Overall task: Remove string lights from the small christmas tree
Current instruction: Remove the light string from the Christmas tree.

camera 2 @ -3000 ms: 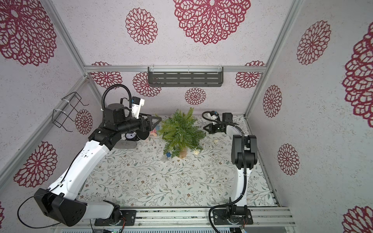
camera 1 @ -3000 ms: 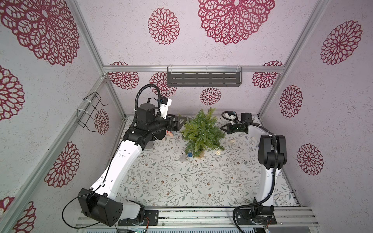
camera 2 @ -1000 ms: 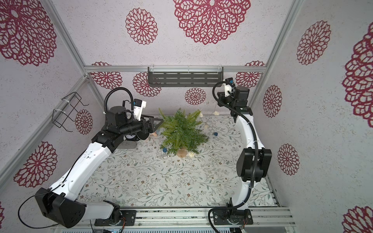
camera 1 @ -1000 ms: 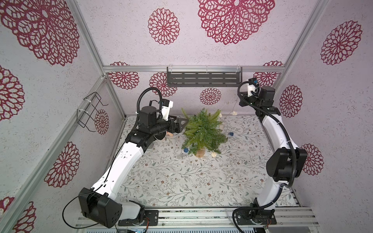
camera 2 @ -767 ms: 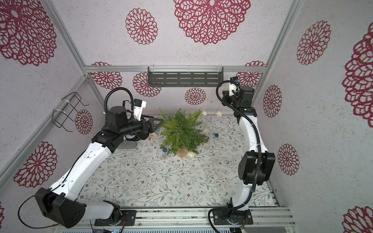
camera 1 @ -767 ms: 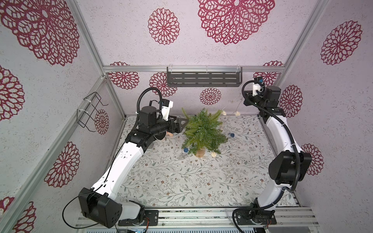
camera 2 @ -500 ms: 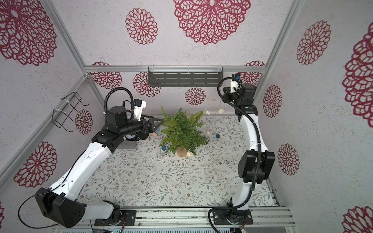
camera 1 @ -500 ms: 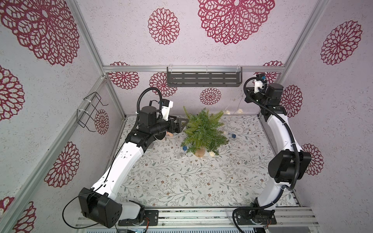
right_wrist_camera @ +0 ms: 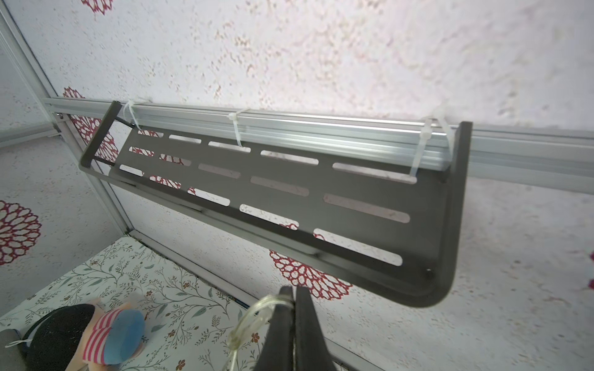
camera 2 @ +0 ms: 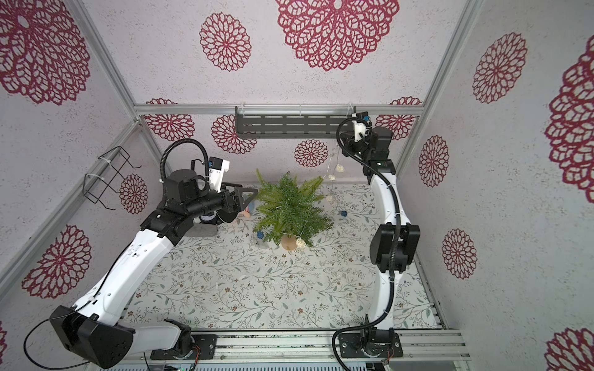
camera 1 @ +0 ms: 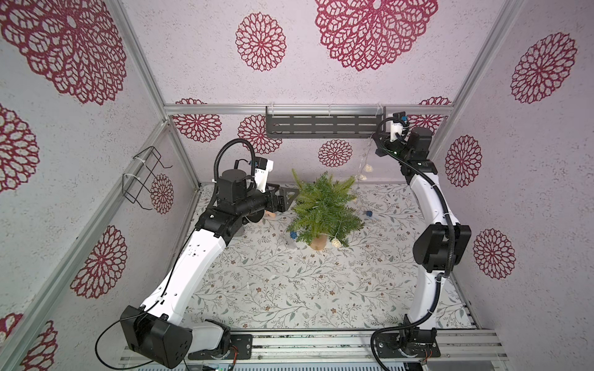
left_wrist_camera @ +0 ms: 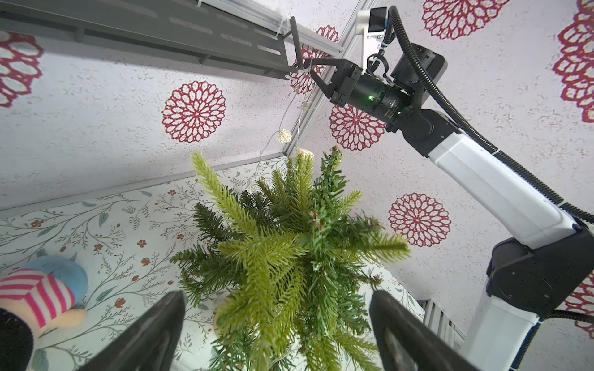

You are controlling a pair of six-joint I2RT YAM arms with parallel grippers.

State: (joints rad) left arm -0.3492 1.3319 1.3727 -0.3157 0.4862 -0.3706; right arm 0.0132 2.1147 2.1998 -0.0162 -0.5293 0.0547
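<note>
The right fingers [right_wrist_camera: 302, 321] are pinched shut on the string lights [camera 1: 368, 167]. They hold the wire high beside the shelf [camera 1: 324, 127], at about one o'clock from the small christmas tree [camera 1: 324, 208], which stands on the worktop [camera 1: 289, 289]. The left fingers [left_wrist_camera: 151, 337] gape wide and empty at the tree's nine o'clock. I judge the task roughly half done: the upper strand is lifted clear, but a cream ball [camera 1: 335, 243] and a blue ball [camera 1: 293, 235] hang among the lowest branches.

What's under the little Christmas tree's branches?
Its tan base, a cream ball and a blue ball of the string lights peek out. The branches cover the trunk and any wire wound inside.
</note>
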